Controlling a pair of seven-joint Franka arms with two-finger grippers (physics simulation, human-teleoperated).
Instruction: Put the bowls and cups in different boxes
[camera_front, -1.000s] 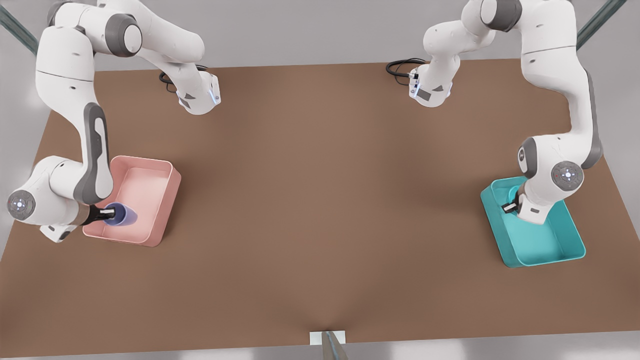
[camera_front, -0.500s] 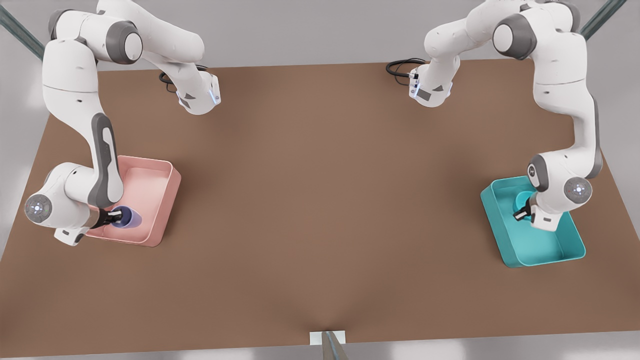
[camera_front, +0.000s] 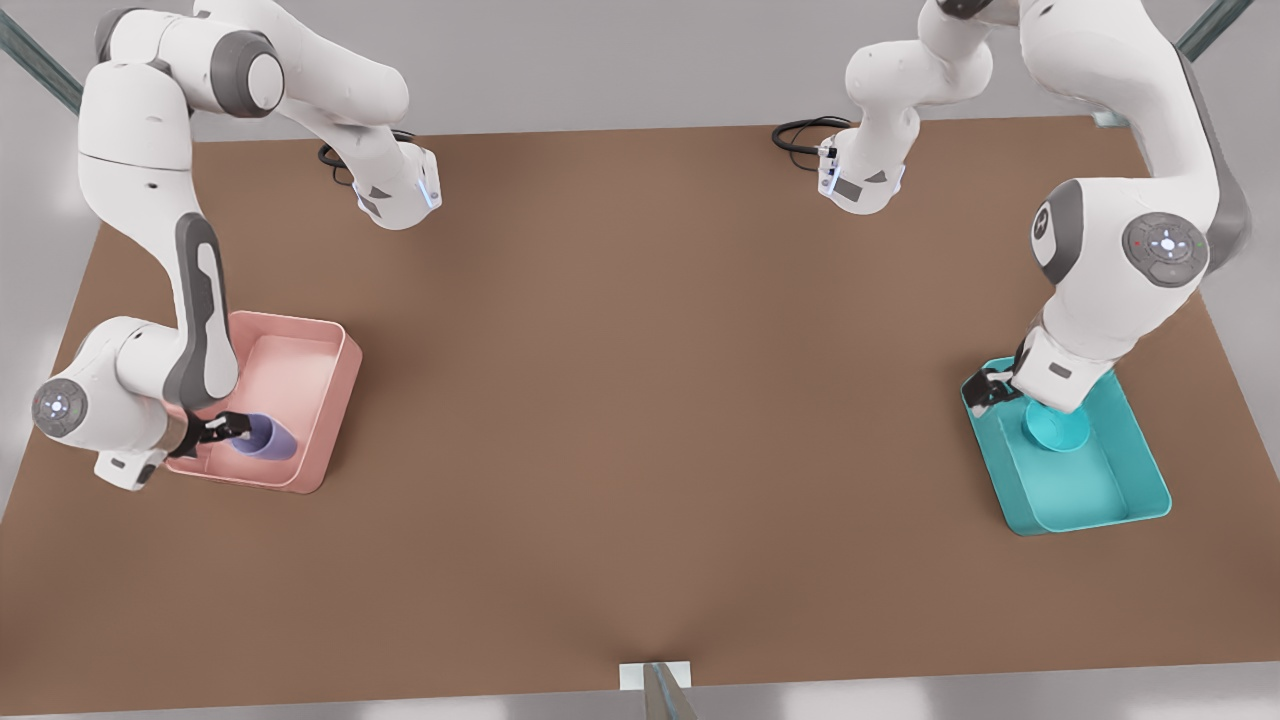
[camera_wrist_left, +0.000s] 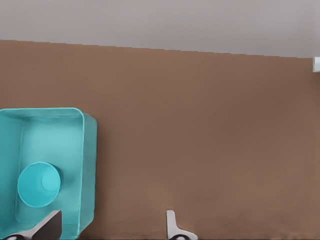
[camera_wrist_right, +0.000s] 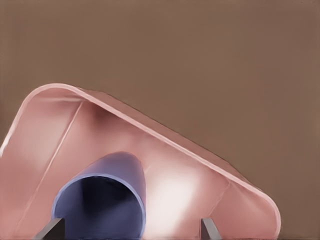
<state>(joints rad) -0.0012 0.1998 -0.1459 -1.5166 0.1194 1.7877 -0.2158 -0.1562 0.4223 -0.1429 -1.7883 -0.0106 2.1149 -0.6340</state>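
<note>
Placement step looks done: bowl (camera_front: 1056, 428) sits in the teal box (camera_front: 1100, 500), left gripper (camera_front: 985, 390) spread and empty above its rim; cup (camera_front: 268, 438) lies in the pink box (camera_front: 335, 390), right gripper (camera_front: 222, 430) fingers parted around it; next, retract both.

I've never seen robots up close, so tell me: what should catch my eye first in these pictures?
Two white arms reach over a brown table. At the front view's left, the right gripper sits open around a lavender cup inside the pink box. At the front view's right, the left gripper hangs open above the edge of the teal box, where a teal bowl sits.
</note>
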